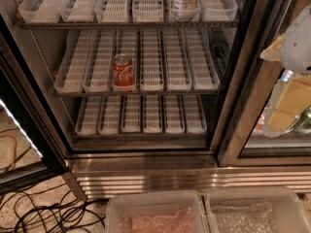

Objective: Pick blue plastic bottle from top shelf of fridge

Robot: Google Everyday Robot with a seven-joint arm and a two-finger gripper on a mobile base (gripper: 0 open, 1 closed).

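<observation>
Gripper (290,106) at the right edge of view, mid-height. Rounded pale grey-white shell on top, smooth and slightly glossy. Below it are blocky tan-yellow pieces, flat-faced with squared corners. One small tan wedge sticks out beside the shell.

We see a pale speckled floor (36,191) at the lower left, strewn with black cables (43,215); an orange cord (9,149) loops at the left edge. Two clear plastic bins (155,196) sit side by side along the bottom. The light is warm and dim. The gripper (291,98) hangs at the right edge.
</observation>
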